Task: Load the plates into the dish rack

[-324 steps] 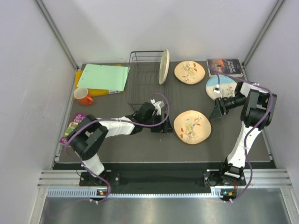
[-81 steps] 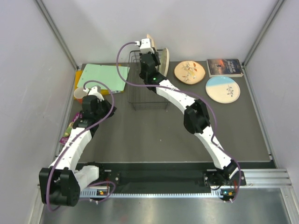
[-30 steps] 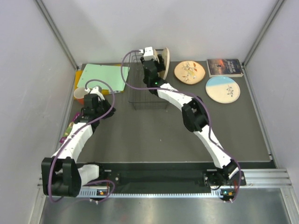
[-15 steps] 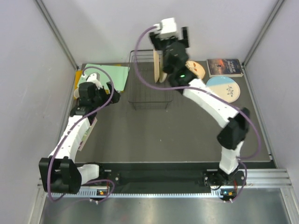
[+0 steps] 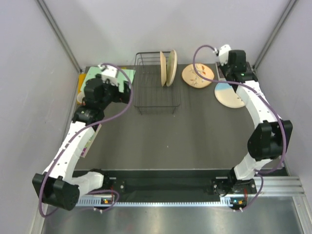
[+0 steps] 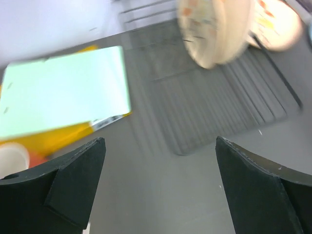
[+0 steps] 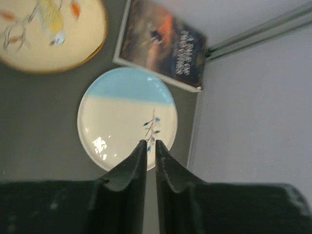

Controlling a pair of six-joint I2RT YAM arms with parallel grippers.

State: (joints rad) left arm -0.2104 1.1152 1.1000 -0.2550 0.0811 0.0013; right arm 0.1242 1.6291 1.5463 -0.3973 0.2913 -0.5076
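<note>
The black wire dish rack stands at the back middle of the table. Two plates stand on edge at its right end, a bird-patterned one and a cream one. In the left wrist view, the patterned plate is blurred. Another bird-patterned plate lies flat right of the rack. A light blue and white plate lies flat below my right gripper, which hovers shut and empty. My left gripper is wide open and empty over bare table, left of the rack.
A green folder on yellow paper lies left of the rack, with an orange mug beside it. A dark book lies at the back right corner by the wall. The right arm arcs along the table's right side.
My right gripper has left the rack, swung right to above the blue plate and closed. The second plate now stands in the rack. My left gripper opened and moved toward the rack.
</note>
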